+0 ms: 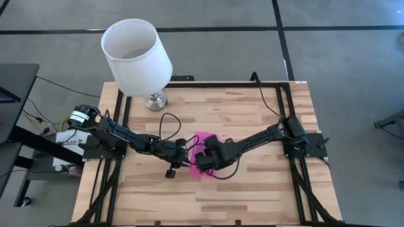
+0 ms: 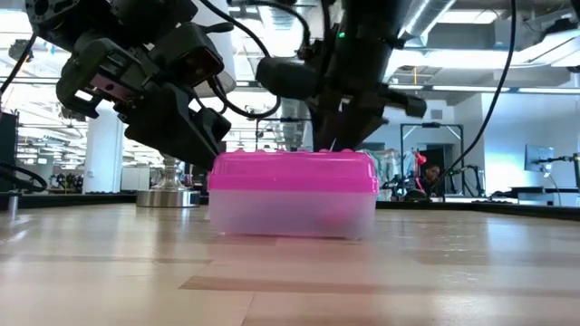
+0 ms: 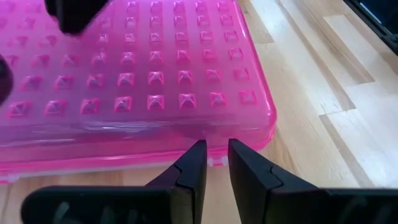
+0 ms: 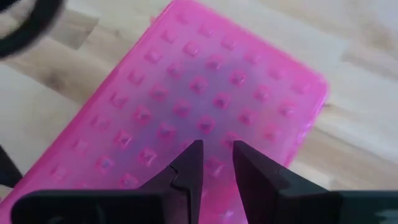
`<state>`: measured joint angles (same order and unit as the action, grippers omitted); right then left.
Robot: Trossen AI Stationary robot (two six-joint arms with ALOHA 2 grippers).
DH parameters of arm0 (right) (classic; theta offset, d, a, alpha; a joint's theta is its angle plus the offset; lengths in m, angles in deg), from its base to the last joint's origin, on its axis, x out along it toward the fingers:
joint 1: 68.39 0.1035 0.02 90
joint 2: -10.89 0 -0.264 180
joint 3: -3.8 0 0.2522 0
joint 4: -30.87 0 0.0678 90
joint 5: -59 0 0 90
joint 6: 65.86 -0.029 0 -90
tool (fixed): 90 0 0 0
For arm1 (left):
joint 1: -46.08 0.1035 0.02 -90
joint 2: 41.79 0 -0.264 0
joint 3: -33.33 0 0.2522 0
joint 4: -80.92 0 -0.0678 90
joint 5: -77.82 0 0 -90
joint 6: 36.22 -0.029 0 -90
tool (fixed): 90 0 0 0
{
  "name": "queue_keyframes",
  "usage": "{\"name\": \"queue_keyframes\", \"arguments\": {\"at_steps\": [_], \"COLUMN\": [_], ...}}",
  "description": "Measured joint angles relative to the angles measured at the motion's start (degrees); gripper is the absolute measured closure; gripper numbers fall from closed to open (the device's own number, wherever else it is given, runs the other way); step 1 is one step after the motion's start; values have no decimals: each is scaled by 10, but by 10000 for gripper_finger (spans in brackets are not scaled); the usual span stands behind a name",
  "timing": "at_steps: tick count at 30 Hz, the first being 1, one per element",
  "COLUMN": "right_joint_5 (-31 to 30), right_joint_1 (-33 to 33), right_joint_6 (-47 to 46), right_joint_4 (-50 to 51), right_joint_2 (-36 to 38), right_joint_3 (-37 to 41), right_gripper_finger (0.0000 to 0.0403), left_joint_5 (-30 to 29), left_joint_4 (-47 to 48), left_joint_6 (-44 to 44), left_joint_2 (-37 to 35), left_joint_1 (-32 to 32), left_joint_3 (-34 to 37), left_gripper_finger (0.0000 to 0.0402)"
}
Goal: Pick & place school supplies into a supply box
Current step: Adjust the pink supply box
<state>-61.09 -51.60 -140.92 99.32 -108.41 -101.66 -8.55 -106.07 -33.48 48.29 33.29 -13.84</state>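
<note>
Two dark arms over a wooden table [image 1: 252, 189], meeting near its middle; at the far edge, a white lamp [image 1: 136, 53] on a metal foot, well apart from the work. Left arm [image 1: 126, 135] in from the left side, right arm [image 1: 265, 135] in from the right, both angled down onto the same spot. Between them, flat on the wood, the box [image 2: 292, 195]: lid down and shut, bright pink on top, cloudy clear base below, with rounded corners and rows of small raised studs across the lid. Contents impossible to tell through the base. Mostly hidden under both wrists from above, with only pink slivers showing. Left gripper [image 3: 215, 146] low at one long edge of the box, near a corner, tips just at the lid's rim; fingers [image 3: 193, 168] parted by a narrow slit, with nothing seen clamped between them. Contact with the rim impossible to tell. Right gripper [image 4: 216, 146] poised above the studded lid, toward one end, also parted by only a narrow slit, empty, pointing down at the pink surface; whether touching or just clear of it, impossible to tell. Box therefore under the right jaws and directly ahead of the left ones.
</note>
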Motion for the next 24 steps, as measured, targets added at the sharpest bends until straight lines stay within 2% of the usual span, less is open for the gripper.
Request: {"name": "queue_keyframes", "arguments": {"at_steps": [15, 19, 24], "right_joint_5": [35, 30, -15], "right_joint_1": [-9, -4, 12], "right_joint_6": [20, 14, 11], "right_joint_4": [-37, -51, -29], "right_joint_2": [3, 5, 0], "right_joint_3": [21, 34, 16], "right_gripper_finger": [324, 335, 344], "left_joint_5": [-15, -15, -14], "left_joint_4": [3, 4, 4], "left_joint_6": [0, 0, 0], "left_joint_2": [0, 0, 0], "left_joint_1": [0, 0, 0], "left_joint_3": [0, 0, 0], "left_gripper_finger": [341, 341, 341]}}
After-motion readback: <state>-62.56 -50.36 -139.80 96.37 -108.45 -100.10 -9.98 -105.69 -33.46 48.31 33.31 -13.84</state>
